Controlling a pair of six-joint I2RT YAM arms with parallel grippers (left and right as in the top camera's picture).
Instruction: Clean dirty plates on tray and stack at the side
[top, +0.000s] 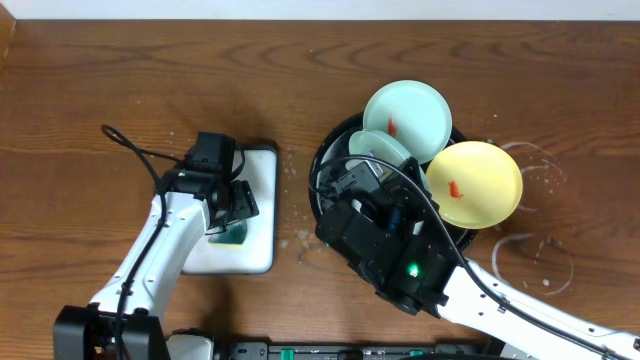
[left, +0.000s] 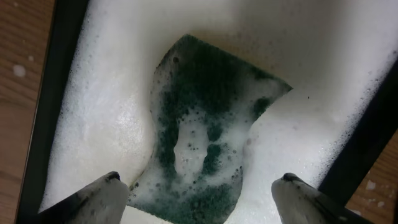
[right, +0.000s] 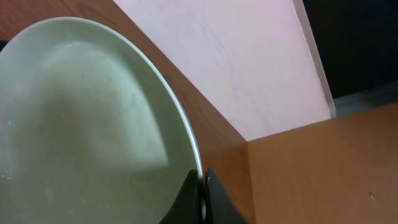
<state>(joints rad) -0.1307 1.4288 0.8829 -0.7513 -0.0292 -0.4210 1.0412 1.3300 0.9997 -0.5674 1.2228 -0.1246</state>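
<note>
**Status.** Cleaning has barely begun, and no plate is stacked on the brown wooden desk (top: 150, 80) beside the tray.

**Right tool** (right: 202, 186). The fingers are clamped together on the rim of a small, smooth, pale mint-blue round plate (right: 81, 124). This held plate is raised on edge above the large, round, shallow black tray (top: 328, 145). The face seen in the right wrist view shows no red mark; the other face is hidden.

**Remaining plates.** A second plate (top: 410, 110), pale mint-blue, rests tilted on the far rim of the black tray. A round yellow plate (top: 480, 175) lies on the right rim. Each carries a small red smear (top: 392, 125) and appears uncleaned.

**Left tool** (left: 199, 193). The fingers are spread apart, one on each side of the near end of a foam-covered green sponge (left: 205, 143). They do not grip it. The sponge lies in a white rectangular dark-rimmed tray (top: 262, 215) full of suds.

**Outstanding.** Grasp the sponge, wipe all three plates, then stack them at the side.
</note>
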